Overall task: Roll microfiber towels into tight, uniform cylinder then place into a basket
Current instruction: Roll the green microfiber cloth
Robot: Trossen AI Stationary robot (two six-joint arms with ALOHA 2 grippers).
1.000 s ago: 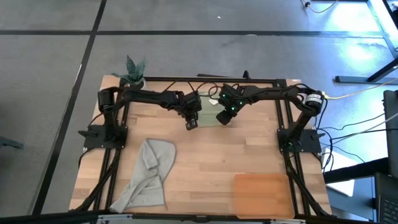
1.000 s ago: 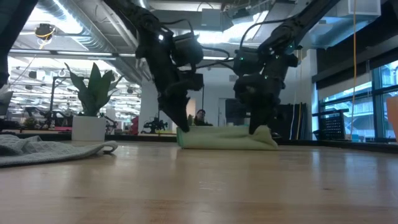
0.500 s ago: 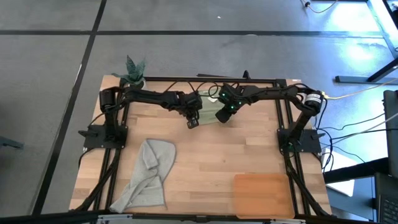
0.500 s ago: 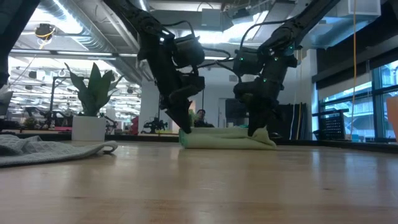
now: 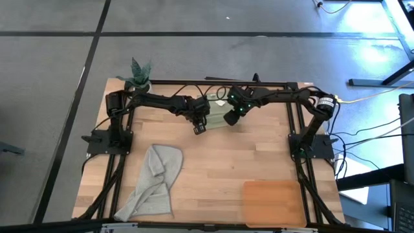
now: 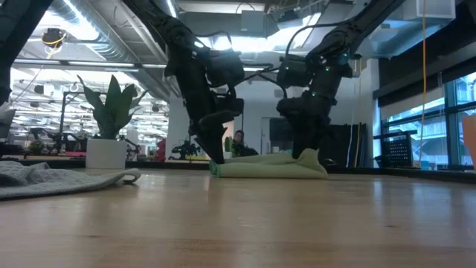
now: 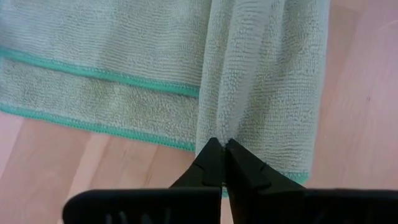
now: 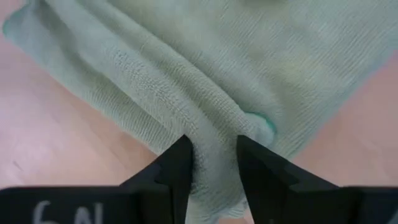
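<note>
Left tool pinched a fold of our green towel (image 5: 217, 110) at the bench's (image 5: 220, 168) far middle; right tool is opening around another.

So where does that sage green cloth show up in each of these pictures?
High view: sage green cloth at the table's far edge, between both grippers.
Low view: low, flattened bundle mid-picture.
Left wrist: fills the frame.
Right wrist: likewise.
Shared landmark: pale wood tabletop.

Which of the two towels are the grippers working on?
The sage green towel at the table's far edge: the left gripper pinches a fold of it and the right gripper is opening around another. The grey towel lies crumpled and untouched near the front-left.
</note>
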